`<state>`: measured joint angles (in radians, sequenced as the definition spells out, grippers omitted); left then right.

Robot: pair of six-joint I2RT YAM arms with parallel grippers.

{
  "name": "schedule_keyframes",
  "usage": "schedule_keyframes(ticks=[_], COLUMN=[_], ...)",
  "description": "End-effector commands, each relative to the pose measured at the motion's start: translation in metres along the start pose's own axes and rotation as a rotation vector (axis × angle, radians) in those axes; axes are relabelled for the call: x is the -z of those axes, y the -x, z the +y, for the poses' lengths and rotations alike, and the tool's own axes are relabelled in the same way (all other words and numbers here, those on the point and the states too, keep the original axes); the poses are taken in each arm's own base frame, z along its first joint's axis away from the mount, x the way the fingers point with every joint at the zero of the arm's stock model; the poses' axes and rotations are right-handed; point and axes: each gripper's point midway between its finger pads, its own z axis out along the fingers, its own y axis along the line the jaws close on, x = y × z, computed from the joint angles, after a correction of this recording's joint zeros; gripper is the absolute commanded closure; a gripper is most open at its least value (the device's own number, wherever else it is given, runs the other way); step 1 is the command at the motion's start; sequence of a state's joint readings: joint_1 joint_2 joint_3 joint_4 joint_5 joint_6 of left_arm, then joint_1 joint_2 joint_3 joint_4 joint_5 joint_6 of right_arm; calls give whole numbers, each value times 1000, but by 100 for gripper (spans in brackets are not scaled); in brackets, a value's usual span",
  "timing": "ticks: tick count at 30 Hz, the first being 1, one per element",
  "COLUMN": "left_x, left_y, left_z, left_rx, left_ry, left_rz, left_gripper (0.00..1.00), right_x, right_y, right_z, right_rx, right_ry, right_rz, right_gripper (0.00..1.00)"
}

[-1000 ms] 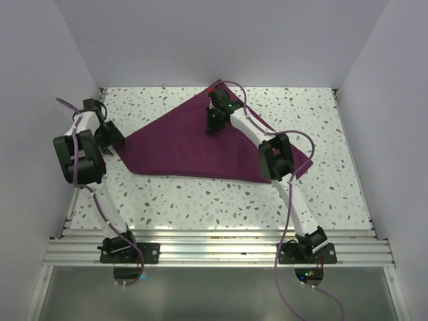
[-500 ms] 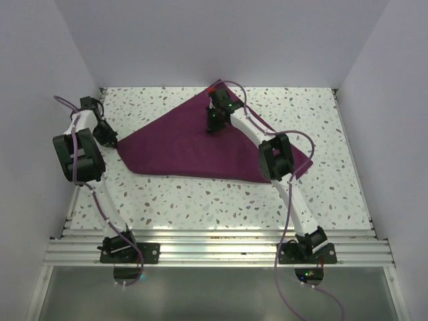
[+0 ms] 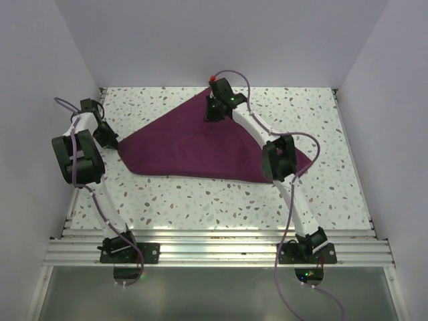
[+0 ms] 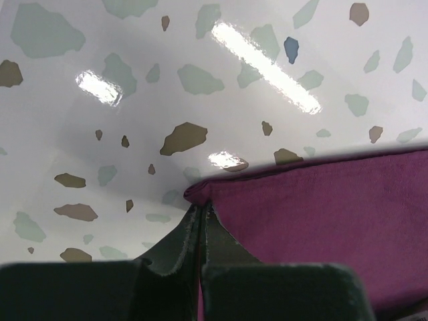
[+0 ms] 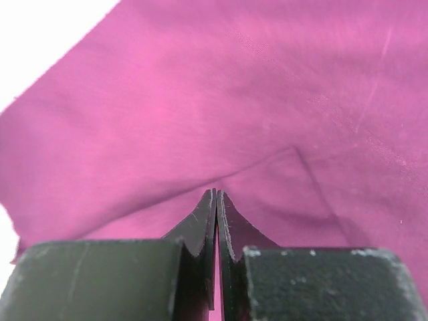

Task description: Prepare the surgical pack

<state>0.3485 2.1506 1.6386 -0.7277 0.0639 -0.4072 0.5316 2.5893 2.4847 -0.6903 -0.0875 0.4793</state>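
Top cam: purple-maroon cloth (image 3: 180, 147) lies flat on the speckled table (image 3: 200, 200), folded to a rough triangle. It spreads from the table's left side across its ctr toward the right, w/ one point up near the table's far edge. Left gripper (image 3: 111, 139) sits low by the table's left edge, right at the cloth's left corner. Right gripper (image 3: 212, 114) is near the table's far edge, over the cloth's top point. Can't tell jaw state on either from up here. Left wrist cam: left gripper (image 4: 200, 208) has its fingers pressed together, tips meeting at the cloth (image 4: 321, 214) corner w/ a sliver of purple btw. them, so it's pinching that corner. Glossy bare table (image 4: 134, 100) fills the rest. Right wrist cam: right gripper (image 5: 216, 195) is closed tight too, empty above the cloth (image 5: 267, 100). The fabric shows creases beneath the tips, w/ a pink strip visible btw. the fingers. White table (image 5: 40, 40) shows only at top left.
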Motion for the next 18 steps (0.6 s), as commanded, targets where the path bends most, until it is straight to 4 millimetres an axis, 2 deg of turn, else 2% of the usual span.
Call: schedule_keyframes(ticks=[1, 6, 7, 9, 10, 13, 16, 18], left_x=[20, 30, 32, 37, 38, 44, 52, 59], left_y=[10, 12, 13, 17, 17, 20, 23, 26], left_z=[-2, -8, -10, -14, -15, -19, -23, -25], left_rx=[-23, -19, -19, -16, -13, -7, -3, -3], left_ry=[-19, -44, -55, -70, -74, -95, -109, -117], left_rz=[-49, -72, -76, -90, -92, -100, -111, -127], left_gripper=[100, 100, 100, 100, 100, 100, 100, 100], right_x=[85, 98, 100, 99, 97, 92, 83, 78], right_y=[69, 34, 21, -1, -21, -62, -89, -95], right_z=[72, 117, 132, 150, 166, 199, 212, 211], right_rx=[13, 103, 113, 135, 144, 165, 168, 159], right_ry=[146, 222, 252, 284, 307, 358, 368, 354], right_rz=[-207, -146, -121, -78, -44, 30, 77, 87], right_gripper=[100, 100, 100, 100, 100, 100, 100, 100])
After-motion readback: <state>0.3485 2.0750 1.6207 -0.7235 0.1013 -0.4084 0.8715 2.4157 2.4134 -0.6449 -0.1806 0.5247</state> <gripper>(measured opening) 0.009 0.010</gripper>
